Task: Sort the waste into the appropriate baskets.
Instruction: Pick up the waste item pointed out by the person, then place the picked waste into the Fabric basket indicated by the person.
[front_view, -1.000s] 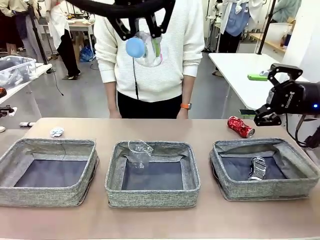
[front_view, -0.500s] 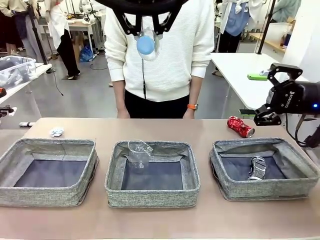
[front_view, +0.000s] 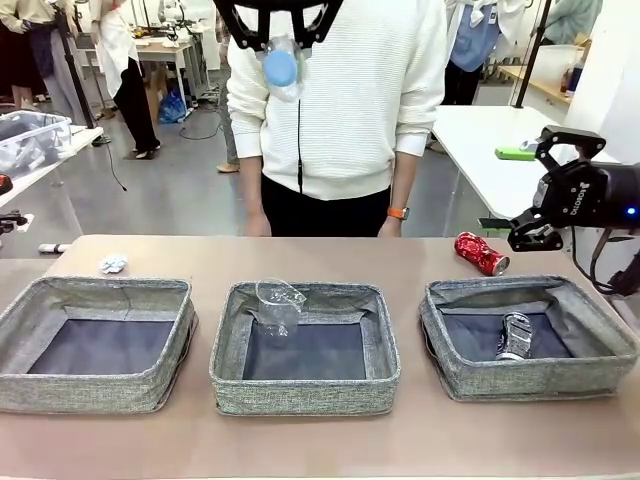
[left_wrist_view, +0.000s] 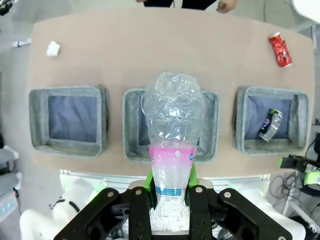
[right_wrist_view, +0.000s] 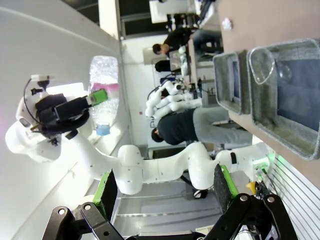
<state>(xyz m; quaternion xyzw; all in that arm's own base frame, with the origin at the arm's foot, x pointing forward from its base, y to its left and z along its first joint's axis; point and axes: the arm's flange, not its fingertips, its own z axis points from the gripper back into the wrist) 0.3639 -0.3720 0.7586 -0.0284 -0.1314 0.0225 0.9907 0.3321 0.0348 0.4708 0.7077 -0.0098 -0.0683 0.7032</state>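
Observation:
High above the table, my left gripper (front_view: 281, 32) is shut on a clear plastic bottle (front_view: 281, 68), blue cap pointing toward the front camera. In the left wrist view the bottle (left_wrist_view: 172, 135) lies between the green pads over the middle basket (left_wrist_view: 210, 145). A clear plastic cup (front_view: 278, 304) leans in the middle basket (front_view: 305, 392). A crushed silver can (front_view: 515, 336) lies in the right basket (front_view: 520, 382). The left basket (front_view: 90, 392) holds nothing. A red can (front_view: 481, 253) and a white paper ball (front_view: 113, 264) lie on the table. My right gripper (front_view: 530, 190) hangs open above the red can.
A person in a white sweater (front_view: 340, 100) stands at the table's far edge, hands (front_view: 395, 225) low behind it. A white side table (front_view: 490, 150) with a green object stands at the right. Bare tabletop runs behind and in front of the baskets.
My left gripper has risen with the bottle, drifting slightly sideways. The person has stepped to the right. The right arm has not moved.

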